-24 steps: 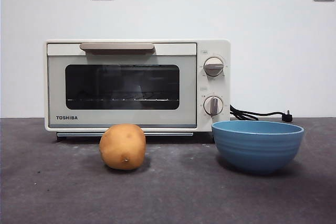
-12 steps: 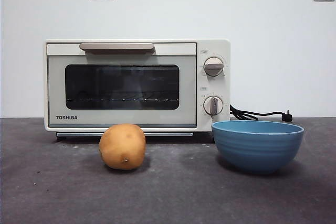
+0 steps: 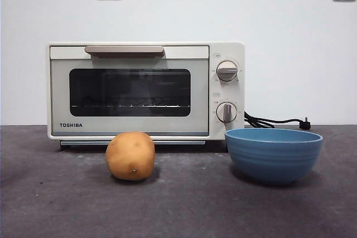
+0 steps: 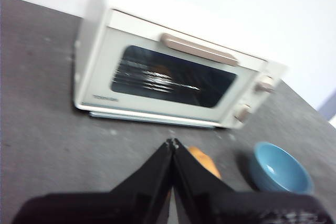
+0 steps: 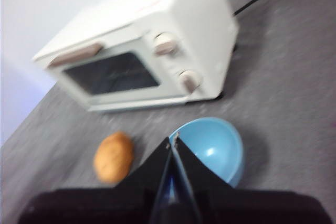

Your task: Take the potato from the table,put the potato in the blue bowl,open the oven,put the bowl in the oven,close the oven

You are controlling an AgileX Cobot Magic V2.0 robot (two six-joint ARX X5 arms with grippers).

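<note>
Spanning the whole scene: dark grey, mottled desk (image 3: 56,204), carrying everything. Standing at the back, against a white wall: cream-white TOSHIBA oven (image 3: 146,90), door shut, beige bar handle (image 3: 124,50) along the top of the door, dark glass window (image 3: 130,92) beneath, two round knobs (image 3: 227,71) stacked at the right, black cord (image 3: 273,121) trailing off behind. Sitting in front of the oven's knob side: blue bowl (image 3: 273,154), upright, showing nothing inside in the wrist views. Resting on the desk in front of the oven door, well apart from the bowl: golden-brown potato (image 3: 130,156), small dark spot facing forward. Hovering above the desk, well short of the potato: left gripper (image 4: 172,142), jaws pressed together, holding nothing. Hanging well short of the bowl: right gripper (image 5: 172,139), jaws together too, gripping nothing.
</note>
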